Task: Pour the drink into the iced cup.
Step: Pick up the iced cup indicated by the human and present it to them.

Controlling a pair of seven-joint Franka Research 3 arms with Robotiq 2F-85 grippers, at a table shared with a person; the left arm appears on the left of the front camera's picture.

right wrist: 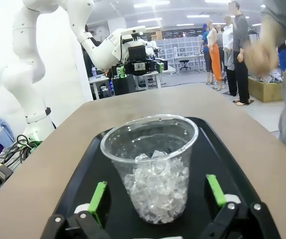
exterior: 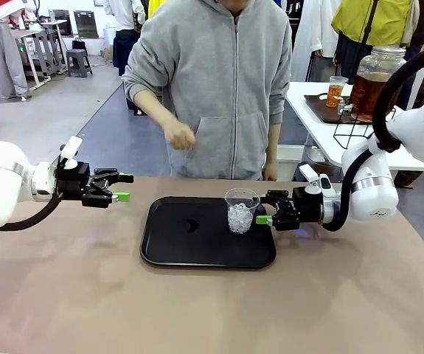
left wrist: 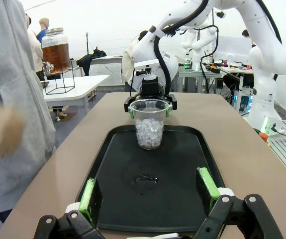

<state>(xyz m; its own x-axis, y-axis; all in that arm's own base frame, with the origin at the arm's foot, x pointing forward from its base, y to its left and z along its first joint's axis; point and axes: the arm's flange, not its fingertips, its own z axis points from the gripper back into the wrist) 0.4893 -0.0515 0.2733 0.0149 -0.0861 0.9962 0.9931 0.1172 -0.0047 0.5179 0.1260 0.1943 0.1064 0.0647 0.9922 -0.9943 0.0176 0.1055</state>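
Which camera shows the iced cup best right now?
Right wrist view: the iced cup is close, large and sharp, standing between the open right claw's pads with gaps either side. Front view shows it small, side-on, on the tray. Left wrist view shows it farther off, across the tray.

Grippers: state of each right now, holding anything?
Left gripper: open, holding nothing, off the left end of the tray.
Right gripper: open, one finger on each side of the iced cup, gaps visible, not clamped.
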